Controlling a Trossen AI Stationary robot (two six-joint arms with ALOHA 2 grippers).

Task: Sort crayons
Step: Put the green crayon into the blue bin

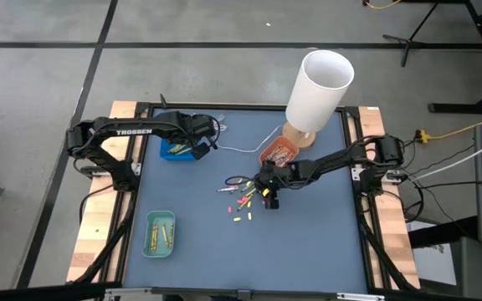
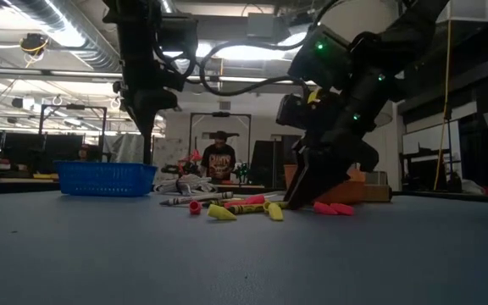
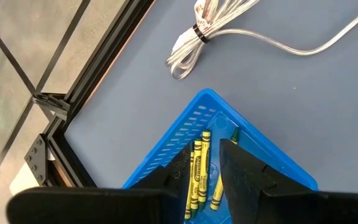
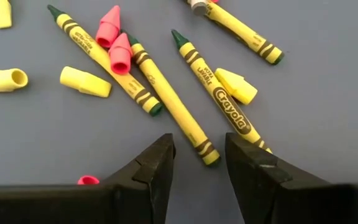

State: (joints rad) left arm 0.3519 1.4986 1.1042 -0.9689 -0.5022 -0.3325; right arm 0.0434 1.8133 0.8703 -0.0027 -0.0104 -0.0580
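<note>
Right wrist view puts the right gripper [image 4: 199, 155] low over the loose pile, its two fingers spread a little wider than one stick and holding nothing. The tail end of a yellow-wrapped, green-tipped crayon [image 4: 194, 127] lies just ahead of the gap, slanting away from it; a second, parallel one, the Crayola crayon [image 4: 225, 106], runs past the far finger. Around them lie yellow caps [image 4: 84, 82] and pink caps [image 4: 110, 26], small cone-shaped pieces mixed in with the sticks.

From above, the right gripper [image 1: 268, 191] sits near the middle of the bench, a little toward the far edge, with the scattered crayons [image 1: 243, 201] spread on the mat just to its left. Just beyond, by the far edge, an orange tray [image 1: 279, 153] rests at the foot of a tall white cylinder [image 1: 318, 88].

The left gripper [image 3: 205, 171] hovers over the blue basket [image 1: 176, 150] near the far left corner, fingers slightly parted and empty above the yellow crayons already lying inside. A coiled clear cable [image 3: 199, 32] lies beside that basket. A green tray [image 1: 160, 233] with a few sticks sits toward the near left corner.

The step in hand looks like a pick from the pile. The next move probably calls for lining the gap over one crayon alone, lowering to the mat and closing without catching its neighbour or a cap.
</note>
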